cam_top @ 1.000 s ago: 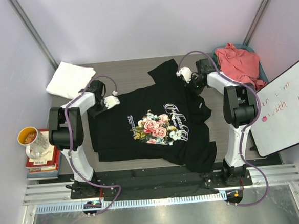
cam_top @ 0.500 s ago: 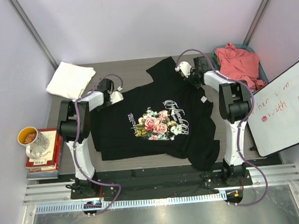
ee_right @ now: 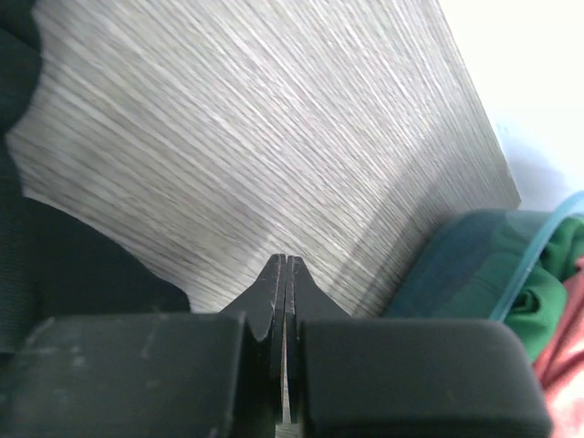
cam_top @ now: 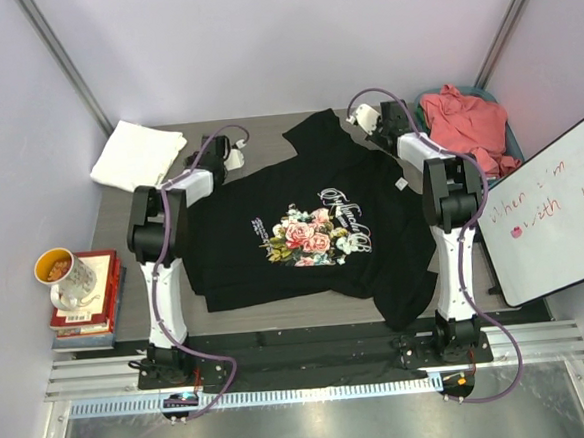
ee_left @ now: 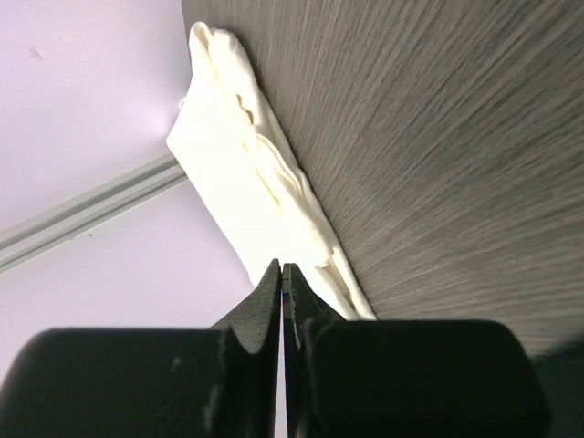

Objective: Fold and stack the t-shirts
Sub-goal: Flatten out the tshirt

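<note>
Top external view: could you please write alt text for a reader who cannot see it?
A black t-shirt with a rose print lies spread across the table, with the shut left hand and shut right hand near its far corners. A folded white t-shirt sits at the far left; a coral-pink t-shirt is heaped in a bin at the far right.

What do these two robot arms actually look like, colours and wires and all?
The left arm and right arm are white links joined by black joints. A purple cable loops along each down to its base. The left gripper and right gripper have black bodies and two flat, black, pointed fingers. I see no markings.
</note>
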You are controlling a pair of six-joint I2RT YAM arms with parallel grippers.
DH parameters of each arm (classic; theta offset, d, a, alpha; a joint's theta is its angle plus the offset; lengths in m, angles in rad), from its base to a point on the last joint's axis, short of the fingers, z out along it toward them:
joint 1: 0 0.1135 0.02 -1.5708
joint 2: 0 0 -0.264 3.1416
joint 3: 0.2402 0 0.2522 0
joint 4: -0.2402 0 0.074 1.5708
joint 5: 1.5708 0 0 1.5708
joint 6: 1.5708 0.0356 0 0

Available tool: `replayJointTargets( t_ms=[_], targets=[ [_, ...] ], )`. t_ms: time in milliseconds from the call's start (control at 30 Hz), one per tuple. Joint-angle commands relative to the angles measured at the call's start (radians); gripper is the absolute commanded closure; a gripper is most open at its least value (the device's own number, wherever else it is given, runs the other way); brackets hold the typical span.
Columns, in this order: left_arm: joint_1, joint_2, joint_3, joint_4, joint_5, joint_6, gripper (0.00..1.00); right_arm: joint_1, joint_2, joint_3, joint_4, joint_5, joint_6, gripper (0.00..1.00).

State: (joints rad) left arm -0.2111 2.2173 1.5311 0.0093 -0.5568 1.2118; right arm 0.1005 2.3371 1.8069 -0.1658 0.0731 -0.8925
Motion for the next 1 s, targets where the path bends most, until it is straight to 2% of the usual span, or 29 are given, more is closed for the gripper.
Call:
replayJointTargets(
  t_ms=[0,67,100,167,233,300,367,400,533,633,833,967],
  targets=[
    [-0.025,-0.074,-0.015,-0.006,-0.046,-0.007,1.00,0.001,-0.057,0.005,0.045,0.033,0.009,0.96],
    [-0.034,-0.161,-0.046,-0.080,-0.034,-0.052,1.00,0.004,-0.105,-0.041,0.046,-0.008,0.039,0.93],
    [-0.036,-0.192,-0.054,-0.173,-0.014,-0.105,1.00,0.004,-0.155,-0.055,0.045,-0.030,0.056,0.91],
    [-0.037,-0.240,-0.071,-0.262,0.011,-0.153,1.00,0.013,-0.203,-0.095,0.040,-0.122,0.098,0.84],
    [-0.037,-0.300,-0.100,-0.379,0.050,-0.190,1.00,0.022,-0.248,-0.115,0.040,-0.210,0.122,0.83],
    [-0.039,-0.340,-0.132,-0.432,0.064,-0.202,1.00,0.036,-0.255,-0.118,0.043,-0.257,0.173,0.87],
    [-0.037,-0.355,-0.164,-0.462,0.070,-0.210,1.00,0.047,-0.239,-0.103,0.081,-0.291,0.220,0.98],
    [-0.039,-0.360,-0.169,-0.482,0.087,-0.219,1.00,0.056,-0.228,-0.097,0.103,-0.298,0.271,0.99],
    [-0.037,-0.344,-0.160,-0.615,0.127,-0.259,1.00,0.087,-0.127,-0.006,0.158,-0.325,0.363,0.99],
    [-0.036,-0.308,-0.155,-0.655,0.141,-0.271,1.00,0.107,-0.067,0.067,0.160,-0.338,0.418,0.99],
    [-0.034,-0.220,-0.091,-0.778,0.185,-0.319,1.00,0.154,0.044,0.173,0.132,-0.340,0.420,0.99],
    [-0.033,-0.176,-0.043,-0.836,0.218,-0.359,1.00,0.171,0.059,0.163,0.121,-0.338,0.392,0.99]
  ],
)
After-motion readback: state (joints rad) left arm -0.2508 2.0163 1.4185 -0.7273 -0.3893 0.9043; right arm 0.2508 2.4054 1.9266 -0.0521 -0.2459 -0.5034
